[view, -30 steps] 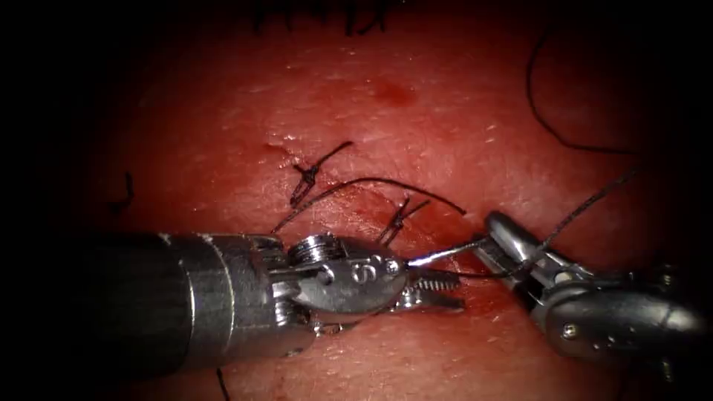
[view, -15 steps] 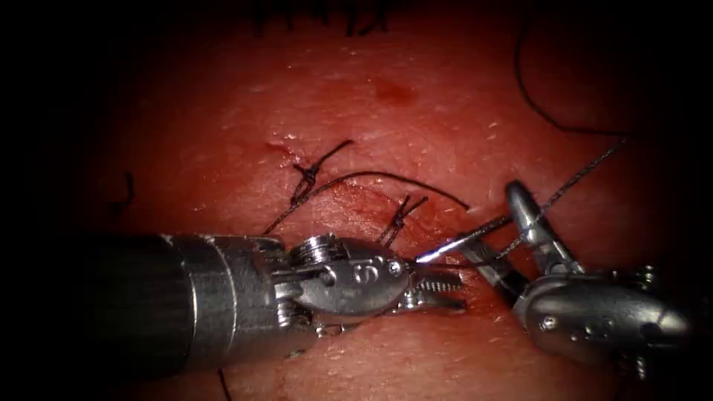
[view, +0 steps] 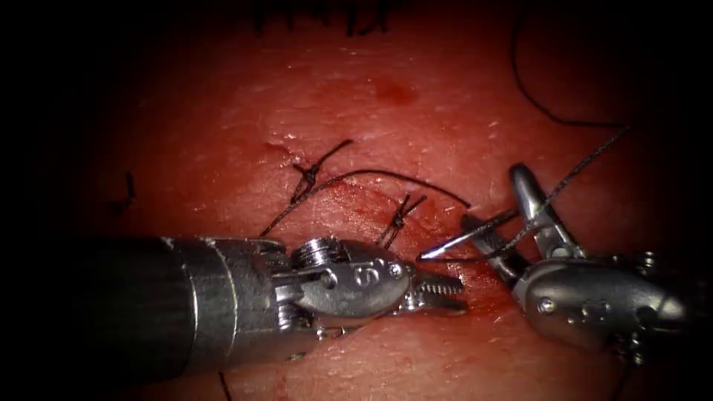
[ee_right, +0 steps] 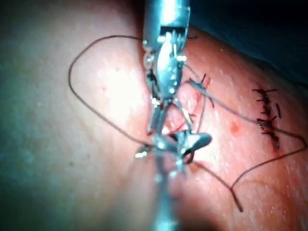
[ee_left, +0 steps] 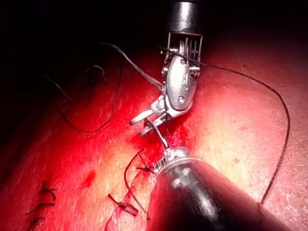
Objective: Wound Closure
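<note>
Two tools at the cut | my right fingers (view: 499, 223) wide around the needle (view: 464, 239), seemingly to grasp it | my left fingers (view: 440, 291) slightly parted, empty, resting on tissue (view: 416, 134).

The left tool (view: 438, 291) and right tool (view: 499, 223) are crowding the lower end of the cut, the needle (view: 464, 239) bridging the gap between them. Thread (view: 386, 176) is arching over the two knots (view: 306, 175), and another strand (view: 579, 167) is slanting above the right tool. The upper left tissue (view: 223, 111) is lying open.
</note>
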